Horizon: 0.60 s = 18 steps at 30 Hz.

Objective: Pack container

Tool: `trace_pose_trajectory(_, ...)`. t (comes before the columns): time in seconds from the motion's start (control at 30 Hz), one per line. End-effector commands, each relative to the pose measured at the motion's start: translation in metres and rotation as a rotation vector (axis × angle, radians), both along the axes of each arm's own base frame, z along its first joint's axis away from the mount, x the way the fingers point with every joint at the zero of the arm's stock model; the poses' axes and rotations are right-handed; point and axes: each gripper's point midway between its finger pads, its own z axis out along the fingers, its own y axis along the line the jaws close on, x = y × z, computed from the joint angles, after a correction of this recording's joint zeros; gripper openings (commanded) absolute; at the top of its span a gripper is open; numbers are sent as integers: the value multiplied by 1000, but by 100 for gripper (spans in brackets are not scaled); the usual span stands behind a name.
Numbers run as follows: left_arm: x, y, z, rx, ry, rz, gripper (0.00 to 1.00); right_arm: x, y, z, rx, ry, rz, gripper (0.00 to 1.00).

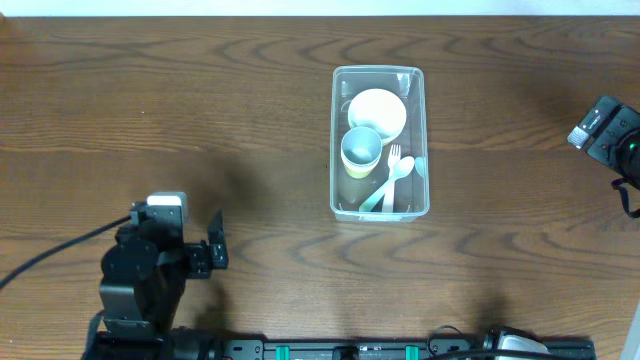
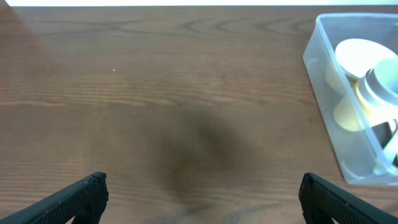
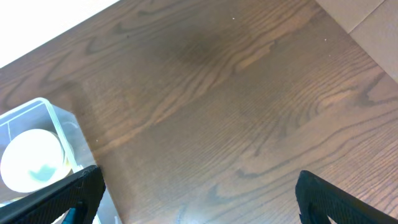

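Plastic, clear and rimmed, forms the container (image 1: 334, 150), a rounded-corner rectangular tub that stands upright near the middle of the surface (image 1: 200, 100), a little toward the robot's right. Its long axis runs from the far edge toward the near edge, with one short end facing the robot and the open top facing up. Inside, a pale round bowl (image 1: 377, 110) fills the far end and a grey-blue cup (image 1: 361, 148) sits just nearer, overlapping the bowl's rim. A pale fork (image 1: 393, 160) and spoon (image 1: 404, 170) lie side by side toward the near right corner, heads toward the far end. The left pincer (image 2: 202, 199) is released, its two dark fingers spread wide over bare wood and holding nothing. It is well apart from the tub, which shows at the right edge of the left wrist view. The right pincer (image 3: 202, 199) is likewise spread and empty. The tub's corner and the bowl show at the lower left of its view, just beside one finger. From overhead, the right arm (image 1: 608, 132) shows only at the far right edge. The surface is dark brown wood with a flowing grain. A black rail (image 1: 400, 350) runs along its near edge, and a black cable (image 1: 50, 255) trails from the left arm. Beyond the far edge lies a pale strip. The right wrist view also shows a tan area past the corner; what it is cannot be told.
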Motion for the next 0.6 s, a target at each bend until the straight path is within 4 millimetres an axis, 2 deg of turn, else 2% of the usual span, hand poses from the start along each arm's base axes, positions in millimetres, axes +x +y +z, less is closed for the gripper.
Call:
trace_pose_trajectory(0.0,-4,-4,-12,-14,-12,-21,98,-3,-4,2,-4,-6,-26,99)
trace_pose_trajectory(0.27,-11,-10,-48,-41,-17,-53,98,-3,-4,2,-4,-6,-26,99)
trace_pose_trajectory(0.57,-13,-11,-68,-44,-36,-57,98,-3,-4,2,-4,-6,-26,99)
